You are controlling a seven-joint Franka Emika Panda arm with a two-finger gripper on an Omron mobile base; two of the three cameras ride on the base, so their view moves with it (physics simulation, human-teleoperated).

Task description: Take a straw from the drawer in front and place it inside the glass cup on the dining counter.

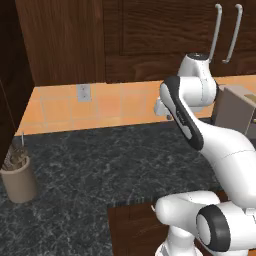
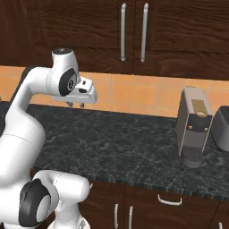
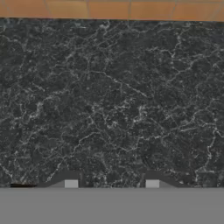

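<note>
My gripper (image 2: 75,105) hangs high above the black speckled worktop (image 2: 125,143), near the tiled back wall, pointing down. Its hand (image 1: 161,107) also shows just behind the arm's elbow. In the hand view the two fingertips (image 3: 71,183) stand apart over bare granite (image 3: 112,96) with nothing between them, so the gripper (image 3: 111,183) is open. A dark brown wooden panel (image 1: 131,227) beside the arm's base is the closed cabinet front under the worktop. The straw, the glass cup and the dining counter are out of view.
A beige utensil crock (image 1: 19,179) stands at the worktop's left end. A grey coffee machine (image 2: 194,127) and a dark appliance (image 2: 222,127) stand at the right. Upper cabinets with long handles (image 2: 133,31) hang overhead. A closed drawer front with a curved handle (image 2: 170,200) sits below right.
</note>
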